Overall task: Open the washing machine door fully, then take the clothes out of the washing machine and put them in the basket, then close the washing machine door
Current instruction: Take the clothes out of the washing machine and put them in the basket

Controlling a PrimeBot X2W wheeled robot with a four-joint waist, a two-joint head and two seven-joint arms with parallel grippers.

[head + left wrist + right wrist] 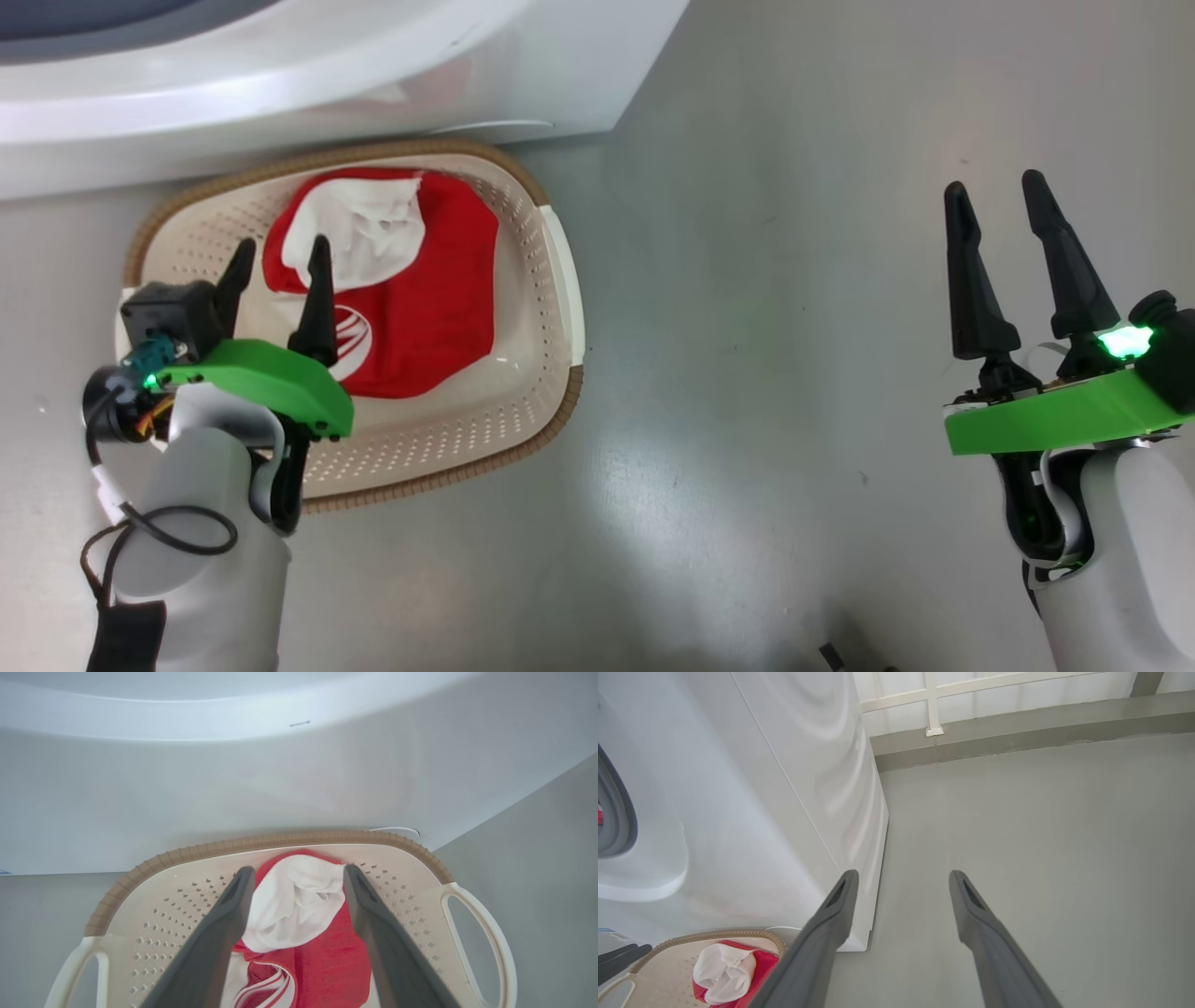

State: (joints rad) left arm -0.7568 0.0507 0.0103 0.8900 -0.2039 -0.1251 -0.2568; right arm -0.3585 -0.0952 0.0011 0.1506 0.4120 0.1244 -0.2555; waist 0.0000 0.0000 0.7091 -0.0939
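The cream basket (560,280), perforated plastic with a ribbed brown rim, sat at the left of the head view, its far edge just beside the smooth white washer (280,84). Soft red-and-white clothes (429,299) lay crumpled inside. The left gripper (282,243) hung over them, jaws apart. The right gripper (994,184), jaws apart, stood at the right over open grey floor (766,327), well apart from the basket. A grey curve (616,812) at the right wrist view's left edge was perhaps the washer's rubber ring.

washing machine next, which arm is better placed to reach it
Probably left: the left pincer hangs open over the clothes in the basket, in front of the washing machine. The right pincer is out over bare floor.
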